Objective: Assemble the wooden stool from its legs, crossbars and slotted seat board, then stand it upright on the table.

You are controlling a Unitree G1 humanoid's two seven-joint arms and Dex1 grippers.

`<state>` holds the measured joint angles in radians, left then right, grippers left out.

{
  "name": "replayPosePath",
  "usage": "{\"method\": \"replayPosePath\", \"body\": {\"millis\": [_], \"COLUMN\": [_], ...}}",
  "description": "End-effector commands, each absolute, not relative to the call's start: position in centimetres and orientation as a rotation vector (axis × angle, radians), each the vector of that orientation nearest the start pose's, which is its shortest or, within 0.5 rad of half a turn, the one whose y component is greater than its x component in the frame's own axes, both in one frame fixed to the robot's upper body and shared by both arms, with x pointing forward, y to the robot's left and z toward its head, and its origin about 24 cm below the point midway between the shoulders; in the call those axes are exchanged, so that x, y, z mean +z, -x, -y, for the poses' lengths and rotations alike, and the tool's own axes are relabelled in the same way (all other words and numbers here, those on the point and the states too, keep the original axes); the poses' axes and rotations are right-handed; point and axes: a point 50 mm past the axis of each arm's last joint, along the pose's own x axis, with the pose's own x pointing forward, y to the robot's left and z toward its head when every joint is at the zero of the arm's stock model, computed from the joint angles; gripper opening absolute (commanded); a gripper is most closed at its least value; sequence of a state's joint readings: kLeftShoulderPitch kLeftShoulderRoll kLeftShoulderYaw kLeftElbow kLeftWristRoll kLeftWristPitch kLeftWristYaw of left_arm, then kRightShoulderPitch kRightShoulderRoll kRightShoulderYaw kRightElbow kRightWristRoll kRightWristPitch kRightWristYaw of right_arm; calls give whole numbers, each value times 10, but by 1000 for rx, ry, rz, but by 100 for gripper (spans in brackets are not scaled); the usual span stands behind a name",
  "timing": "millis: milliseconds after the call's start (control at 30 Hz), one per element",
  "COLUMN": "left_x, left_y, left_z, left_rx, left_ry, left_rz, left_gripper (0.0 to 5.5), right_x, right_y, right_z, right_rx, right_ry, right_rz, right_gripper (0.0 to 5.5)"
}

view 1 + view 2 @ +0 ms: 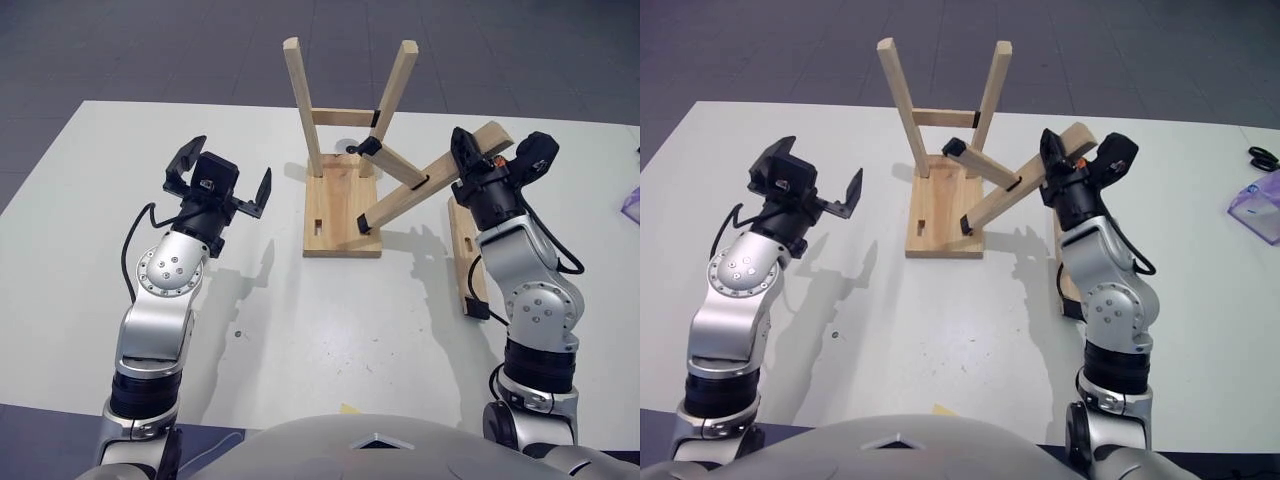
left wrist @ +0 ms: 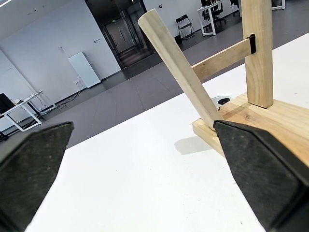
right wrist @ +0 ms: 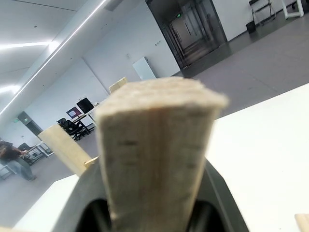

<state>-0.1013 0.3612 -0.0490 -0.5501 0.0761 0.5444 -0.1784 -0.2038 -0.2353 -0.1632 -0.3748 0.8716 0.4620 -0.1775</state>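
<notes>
The slotted seat board [image 1: 330, 225] lies flat at the table's middle back. Two legs [image 1: 303, 100] [image 1: 395, 85] stand in its far end, joined by a crossbar [image 1: 340, 117]. My right gripper [image 1: 497, 150] is shut on the upper end of a third leg [image 1: 425, 188], which slants down to the board's right edge. A crossbar [image 1: 398, 162] sticks out from this leg toward the standing ones. The held leg's end [image 3: 154, 154] sits close before the right wrist camera. A fourth leg [image 1: 466, 255] lies on the table beside my right arm. My left gripper [image 1: 218, 180] hovers open left of the board.
A small round object [image 1: 347, 148] sits behind the board. Scissors [image 1: 1265, 157] and a purple-tinted plastic box [image 1: 1258, 208] lie at the far right edge. A yellow scrap [image 1: 350, 408] is at the near table edge. Bare white table [image 1: 300, 330] lies between my arms.
</notes>
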Motion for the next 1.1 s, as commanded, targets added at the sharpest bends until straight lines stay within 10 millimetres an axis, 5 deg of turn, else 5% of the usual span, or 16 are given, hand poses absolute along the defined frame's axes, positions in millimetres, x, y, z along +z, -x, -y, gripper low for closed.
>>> {"method": "replayPosePath", "body": {"millis": [33, 467, 833, 1100], "left_x": [141, 133, 131, 131], "left_y": [-251, -250, -250, -251], "left_z": [-163, -150, -148, -148], "left_rx": [-202, -189, -187, -190], "left_ry": [-422, -392, -389, -409], "left_rz": [61, 71, 74, 75], "left_gripper": [540, 540, 540, 540], "right_x": [132, 173, 176, 163], "right_y": [-275, -310, -307, -301], "right_z": [189, 207, 215, 209], "right_rx": [75, 298, 388, 396], "right_ry": [-438, -349, -552, -497], "right_rz": [6, 100, 80, 40], "right_gripper": [103, 103, 102, 102]}}
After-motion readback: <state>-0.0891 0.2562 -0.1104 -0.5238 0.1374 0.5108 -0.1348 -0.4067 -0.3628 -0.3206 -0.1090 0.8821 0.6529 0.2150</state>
